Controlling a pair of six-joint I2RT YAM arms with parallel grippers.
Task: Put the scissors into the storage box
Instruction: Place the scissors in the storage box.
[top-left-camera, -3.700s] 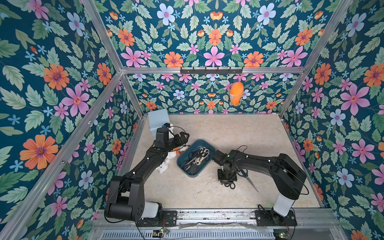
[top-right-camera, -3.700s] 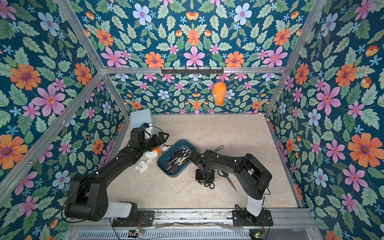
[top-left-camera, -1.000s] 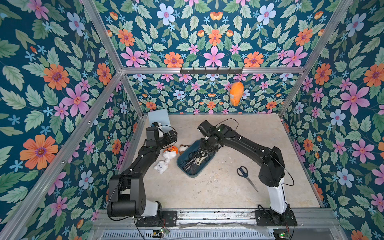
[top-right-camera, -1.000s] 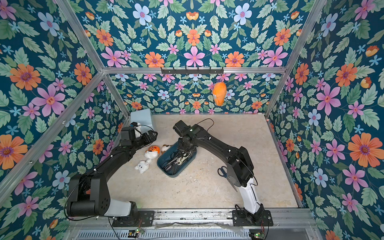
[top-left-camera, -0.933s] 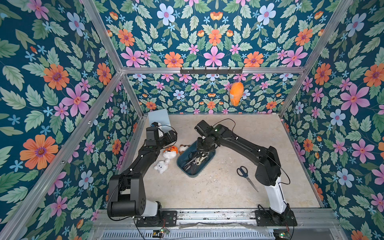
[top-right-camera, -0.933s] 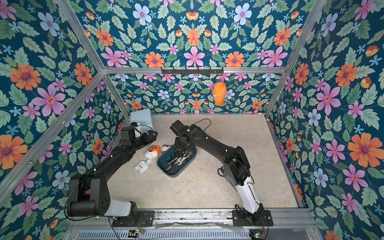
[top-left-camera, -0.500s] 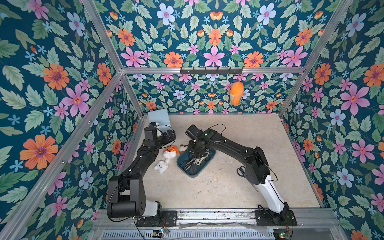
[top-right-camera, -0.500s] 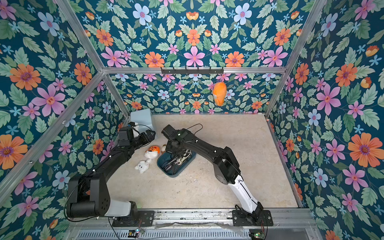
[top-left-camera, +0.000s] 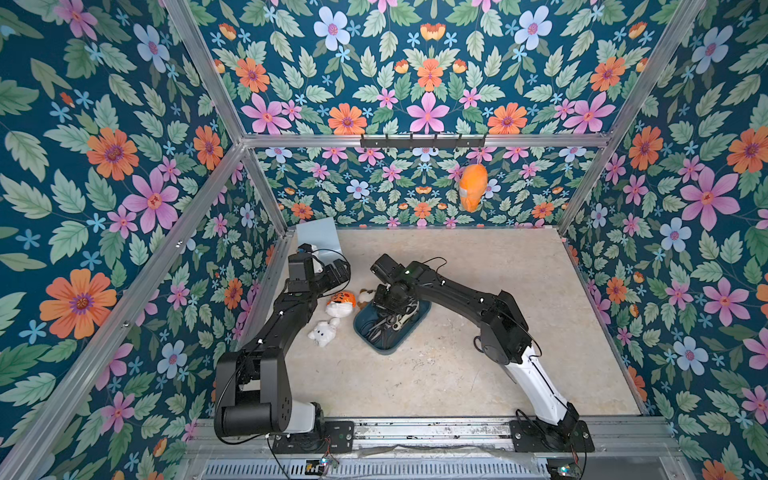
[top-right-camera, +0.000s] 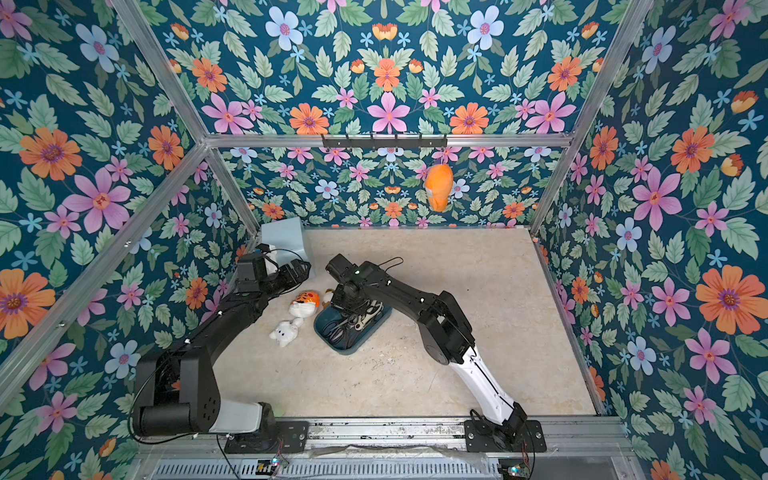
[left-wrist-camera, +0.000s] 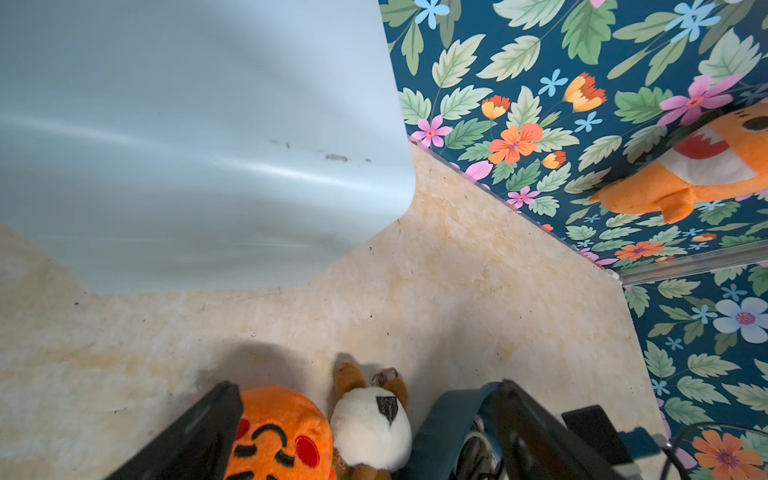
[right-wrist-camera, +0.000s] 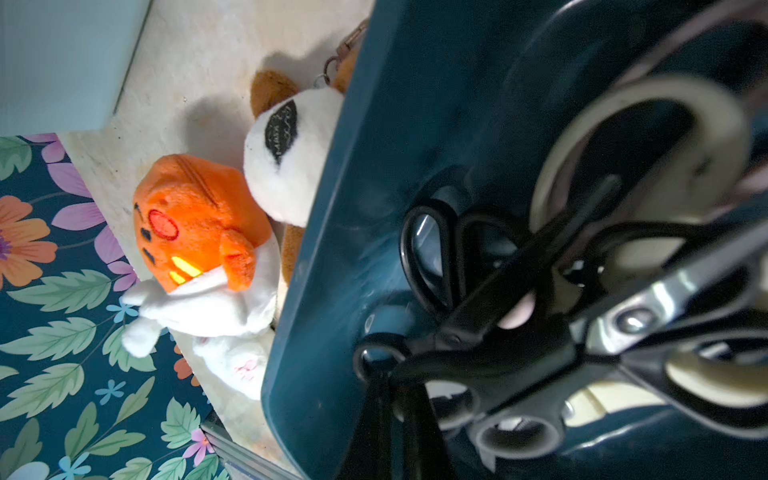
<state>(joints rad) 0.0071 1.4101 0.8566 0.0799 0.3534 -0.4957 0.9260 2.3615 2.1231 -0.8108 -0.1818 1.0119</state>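
Right gripper (top-left-camera: 385, 306) closed — scissors (top-left-camera: 392, 322) beneath, in storage box (top-left-camera: 384, 350).

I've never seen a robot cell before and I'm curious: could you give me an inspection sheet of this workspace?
Surface: beige table, lightly scuffed.
Job's things: scissors piled in the box; one pair outside it, partly hidden under the right arm.
Clutter: three plush toys beside the box; pale block in the corner.
Grippers: left gripper open, empty; right gripper shut, low over the box.
Cables: black loops on both arms.
Surroundings: floral walls; orange plush hanging from a hook rail.
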